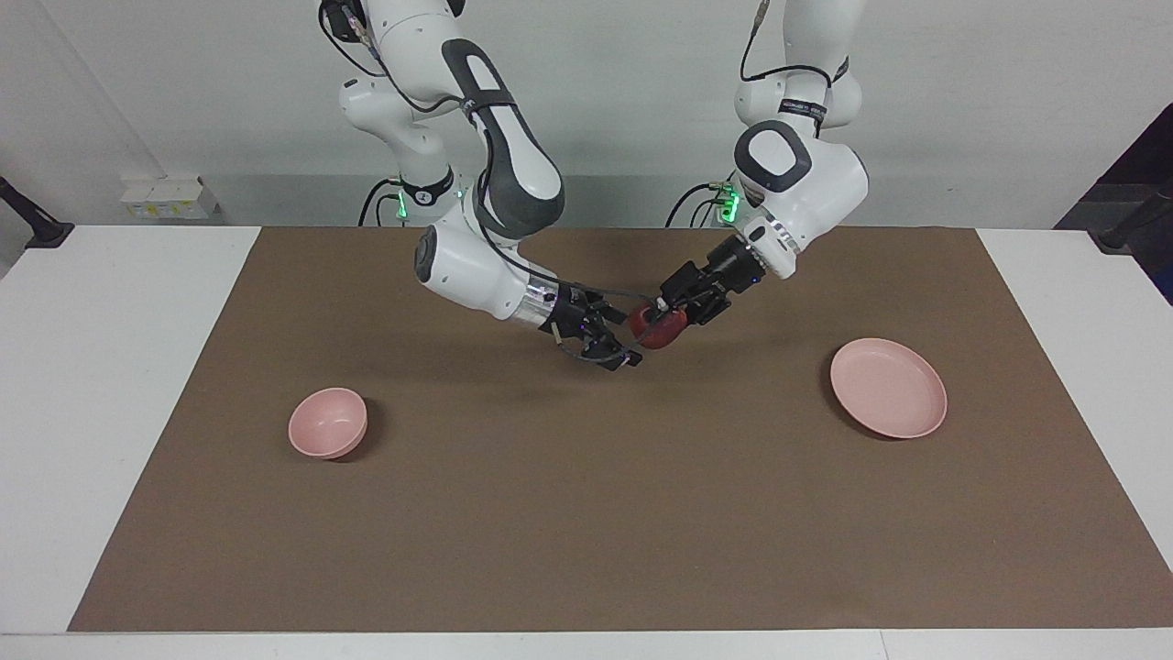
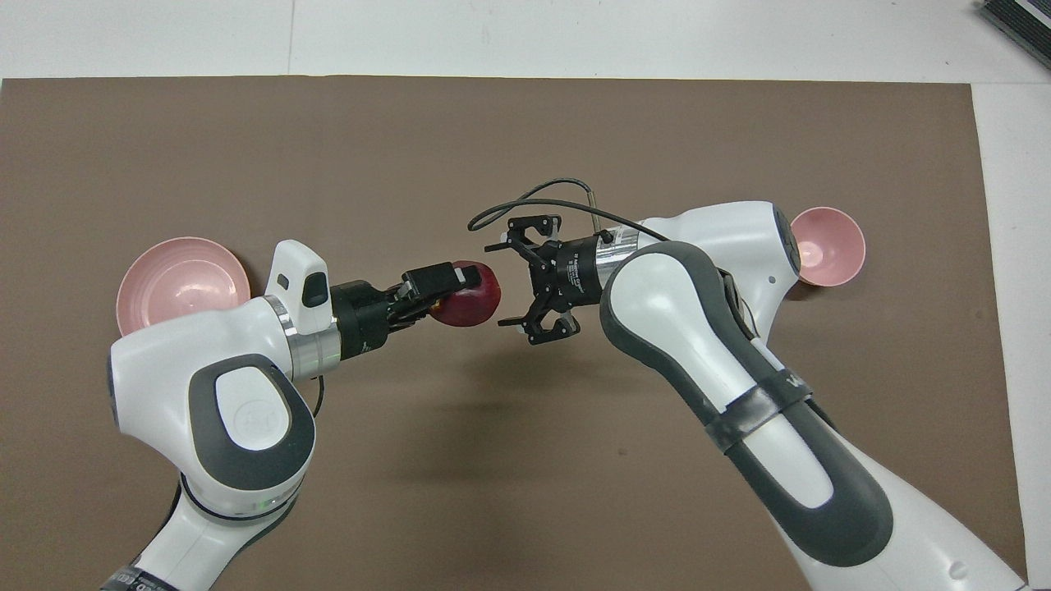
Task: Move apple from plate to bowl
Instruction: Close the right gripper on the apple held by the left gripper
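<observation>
Red apple (image 1: 658, 327) clamped in left gripper (image 1: 662, 317) jaws mid-air; right gripper (image 1: 616, 350) jaws spread beside it

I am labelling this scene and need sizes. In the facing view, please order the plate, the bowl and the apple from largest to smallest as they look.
1. The plate, widest.
2. The bowl, clearly narrower.
3. The apple, smallest; it is held up in the left gripper and partly hidden, yet it looks smaller than the bowl.
</observation>
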You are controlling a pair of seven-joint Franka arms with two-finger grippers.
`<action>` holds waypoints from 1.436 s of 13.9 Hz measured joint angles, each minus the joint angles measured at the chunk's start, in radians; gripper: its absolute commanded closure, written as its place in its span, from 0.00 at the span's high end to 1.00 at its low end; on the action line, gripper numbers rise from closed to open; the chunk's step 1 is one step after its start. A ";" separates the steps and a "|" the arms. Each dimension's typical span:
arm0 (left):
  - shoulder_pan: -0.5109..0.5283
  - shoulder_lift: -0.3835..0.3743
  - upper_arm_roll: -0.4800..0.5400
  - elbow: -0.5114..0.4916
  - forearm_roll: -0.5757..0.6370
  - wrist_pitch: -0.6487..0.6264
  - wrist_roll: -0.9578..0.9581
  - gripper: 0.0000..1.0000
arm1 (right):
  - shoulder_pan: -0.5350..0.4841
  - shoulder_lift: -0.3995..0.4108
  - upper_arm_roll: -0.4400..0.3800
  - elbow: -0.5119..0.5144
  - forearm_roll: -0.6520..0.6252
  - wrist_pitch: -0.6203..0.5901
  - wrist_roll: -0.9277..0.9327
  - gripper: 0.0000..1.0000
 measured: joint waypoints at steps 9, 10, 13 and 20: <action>-0.007 0.002 -0.037 -0.007 -0.001 0.054 -0.004 0.00 | 0.014 -0.012 0.004 -0.001 0.144 -0.015 -0.001 1.00; -0.011 0.002 -0.039 -0.007 -0.001 0.059 -0.004 0.00 | 0.020 -0.012 0.005 -0.002 0.145 -0.014 -0.001 0.61; -0.013 0.002 -0.040 -0.007 -0.001 0.063 -0.005 0.00 | 0.023 -0.013 0.003 -0.002 0.147 -0.010 -0.006 0.00; -0.013 0.002 -0.040 -0.007 -0.001 0.064 -0.005 0.97 | 0.023 -0.013 0.003 -0.002 0.147 -0.009 -0.006 0.00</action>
